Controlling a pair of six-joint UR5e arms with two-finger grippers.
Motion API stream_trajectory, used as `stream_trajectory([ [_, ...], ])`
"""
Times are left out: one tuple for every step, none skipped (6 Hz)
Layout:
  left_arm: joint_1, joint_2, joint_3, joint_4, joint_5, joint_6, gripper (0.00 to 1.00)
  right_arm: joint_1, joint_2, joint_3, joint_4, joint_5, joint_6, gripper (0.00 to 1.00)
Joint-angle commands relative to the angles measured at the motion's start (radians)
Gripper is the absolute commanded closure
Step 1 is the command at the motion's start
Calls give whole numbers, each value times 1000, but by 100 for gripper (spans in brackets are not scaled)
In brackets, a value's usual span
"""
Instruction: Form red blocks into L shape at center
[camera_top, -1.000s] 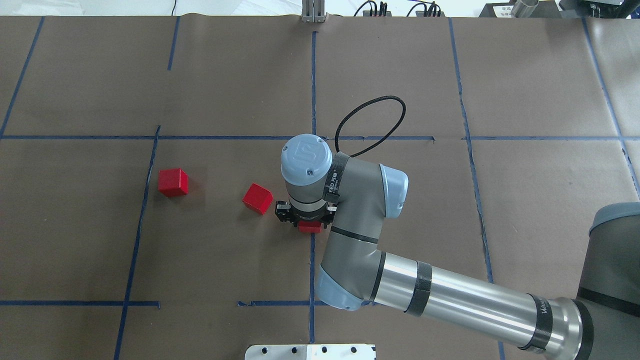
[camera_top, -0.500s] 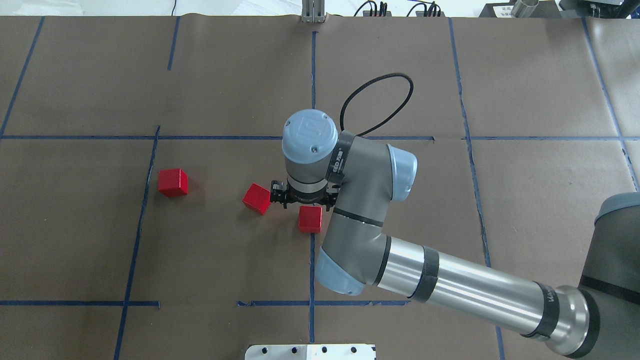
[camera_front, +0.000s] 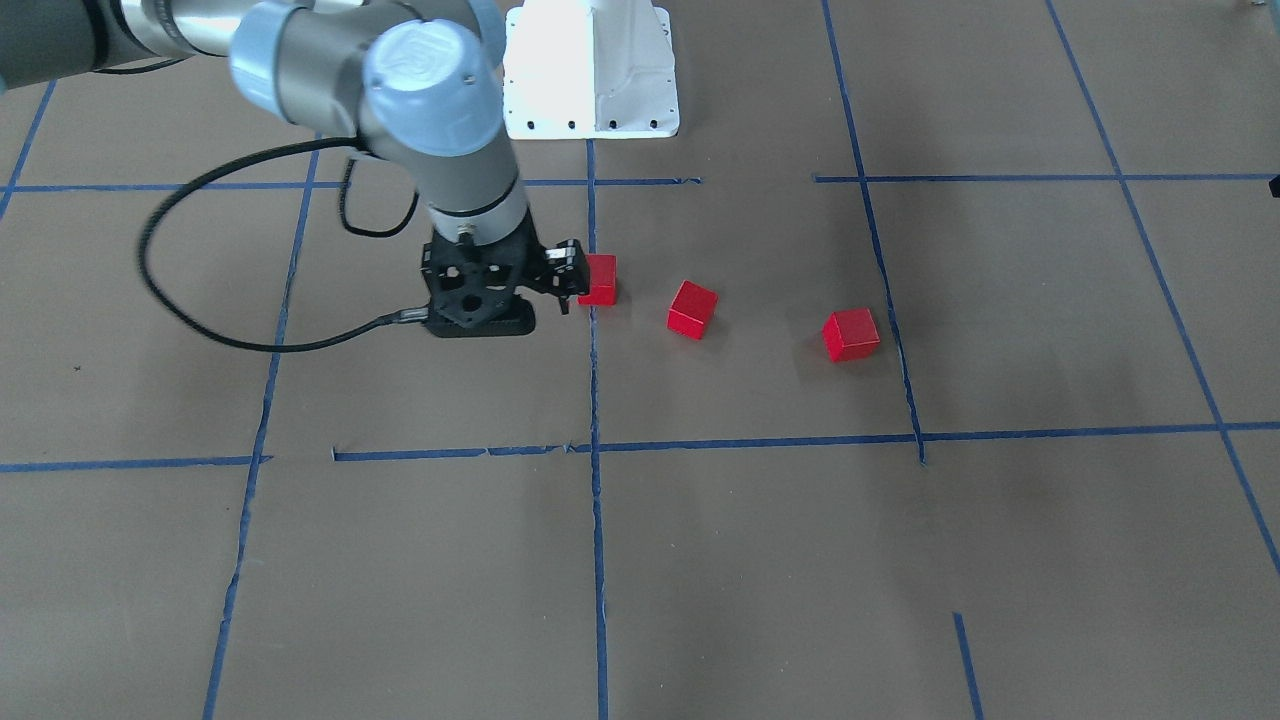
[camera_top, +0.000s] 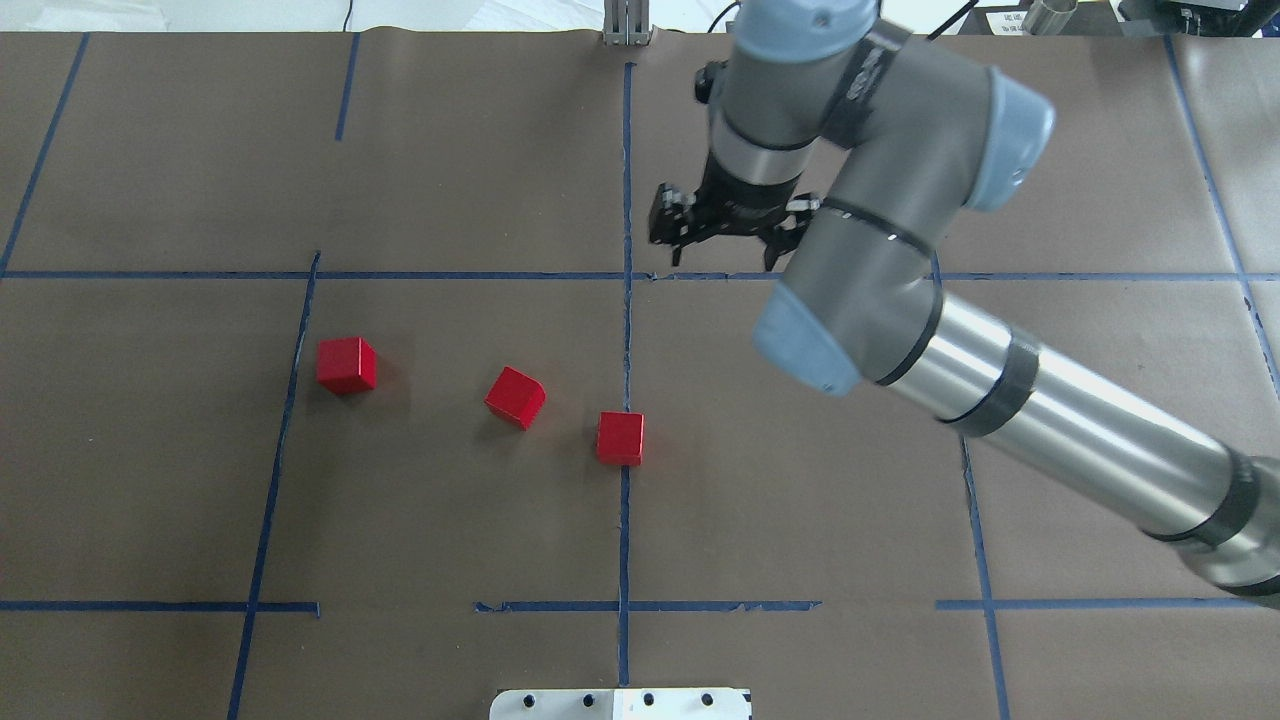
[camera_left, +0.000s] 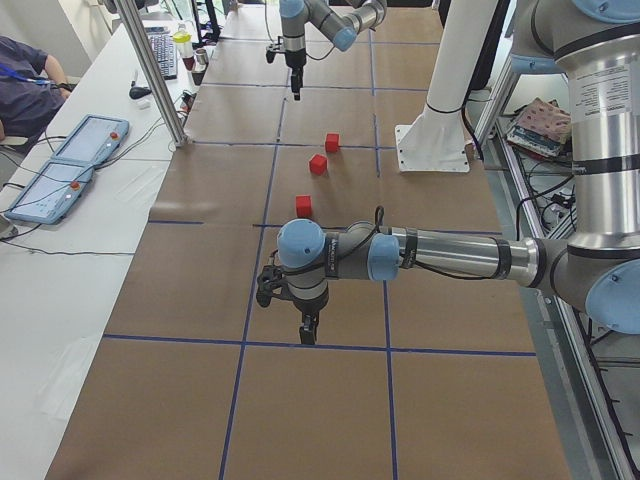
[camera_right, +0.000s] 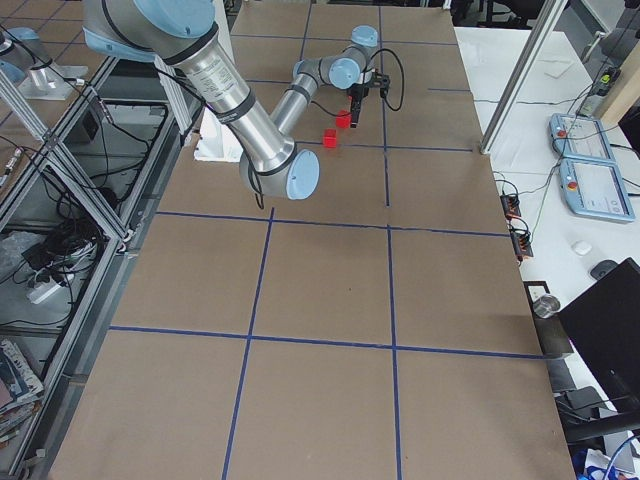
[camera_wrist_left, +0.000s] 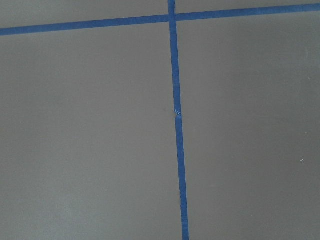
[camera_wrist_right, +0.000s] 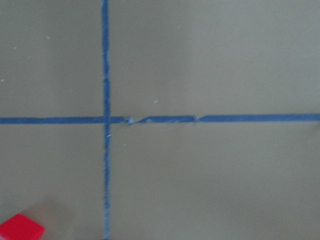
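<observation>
1. Jaws of the right gripper (camera_top: 725, 240) are spread wide, with nothing between them.
2. In the overhead view it hangs at upper centre, pointing down. It is just right of the central vertical line of the blue tape (camera_top: 626, 150) and just above the upper horizontal line.
3. The left gripper (camera_left: 307, 330) shows only in the left-side view, at lower centre over bare paper. I cannot tell its jaw state. Its wrist camera shows only paper and a tape crossing.
4. The three red blocks (camera_front: 692, 309) all sit on the table (camera_top: 450, 150). None is gripped and none touches another.
5. The centre-line block (camera_top: 620, 438) is at mid-frame in the overhead view, on the central vertical tape line and square to it. It is well below the right gripper.
6. The middle block (camera_top: 516, 397) is near it, up and to the left, and turned diagonally to the tape.
7. The leftmost block (camera_top: 346, 365) is further left and slightly higher, just right of another vertical tape line.
8. The blocks form a loose slanted row, not an L.
9. The right wrist camera shows a torn tape crossing and a red corner (camera_wrist_right: 20, 227) at lower left. I cannot tell which block it belongs to.
10. A black cable (camera_front: 170, 290) loops from the right wrist at the left of the front view.
</observation>
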Motion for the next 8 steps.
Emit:
stream_trajectory([
  [0, -57, -21, -59, 3, -6, 0, 247, -188, 32, -14, 93, -413, 0],
  [2, -85, -19, -90, 1, -6, 0, 362, -296, 43, -14, 100, -671, 0],
  [3, -117, -22, -88, -6, -9, 0, 449, -424, 81, -14, 101, -868, 0],
  [8, -139, -24, -79, -59, -11, 0, 547, -575, 133, -14, 123, -1053, 0],
  [15, -172, -29, -90, -95, -109, 0, 636, -716, 196, -12, 123, -1169, 0],
  [128, -180, -121, -91, -77, -188, 0, 706, -842, 210, -3, 123, -1263, 0],
  [231, -199, -175, -92, -87, -299, 0, 752, -938, 226, 0, 123, -1265, 0],
  [356, -290, -209, -93, -72, -524, 0, 762, -984, 247, 0, 120, -1253, 0],
])
